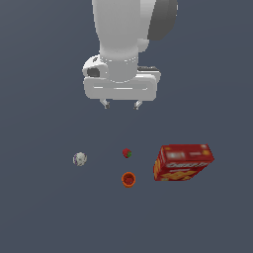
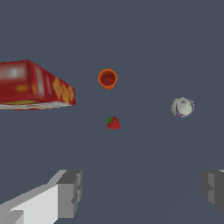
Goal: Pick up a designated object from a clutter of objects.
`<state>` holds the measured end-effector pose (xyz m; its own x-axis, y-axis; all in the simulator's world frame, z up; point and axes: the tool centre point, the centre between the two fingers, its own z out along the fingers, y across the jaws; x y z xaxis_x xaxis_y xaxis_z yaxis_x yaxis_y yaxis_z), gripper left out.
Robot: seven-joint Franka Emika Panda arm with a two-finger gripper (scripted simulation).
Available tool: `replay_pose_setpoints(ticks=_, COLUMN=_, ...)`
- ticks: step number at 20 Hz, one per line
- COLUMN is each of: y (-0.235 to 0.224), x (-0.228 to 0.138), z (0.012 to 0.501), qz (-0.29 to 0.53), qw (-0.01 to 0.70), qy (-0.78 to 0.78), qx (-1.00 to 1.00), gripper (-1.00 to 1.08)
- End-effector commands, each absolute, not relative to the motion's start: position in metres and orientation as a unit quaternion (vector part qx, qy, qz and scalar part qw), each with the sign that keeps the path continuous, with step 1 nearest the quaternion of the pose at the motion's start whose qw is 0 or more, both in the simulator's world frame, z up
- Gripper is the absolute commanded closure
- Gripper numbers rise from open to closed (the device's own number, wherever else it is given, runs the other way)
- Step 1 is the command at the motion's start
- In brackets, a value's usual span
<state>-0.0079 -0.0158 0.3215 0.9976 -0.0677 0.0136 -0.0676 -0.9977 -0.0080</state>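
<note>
We see the speckled whitish ball lying alone on the dark floor, well apart from the strawberry; just beside the strawberry stands the orange-red cup; the red cracker box lies beyond; our gripper hangs high above, jaws spread wide, holding nothing.

Arm: glossy white rounded casing, one dark grey curved section at the upper link. Wrist flange white with a dark round recess on one side. Gripper: white boxy crossbar; small fingers, grey blocky pads (white backing, wrist view).
</note>
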Motion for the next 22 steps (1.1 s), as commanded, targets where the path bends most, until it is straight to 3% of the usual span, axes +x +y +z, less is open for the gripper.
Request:
replay_pose_setpoints(ticks=1, y=-0.016, x=-0.008, z=0.322, qz=-0.007, qw=0.004, qy=0.034, qx=-0.999, gripper=-0.92)
replay_pose_setpoints(ticks=22, y=-0.037, x=0.002, z=0.319, qz=-0.016, qw=0.022, qy=0.082, qx=-0.996, gripper=-0.92)
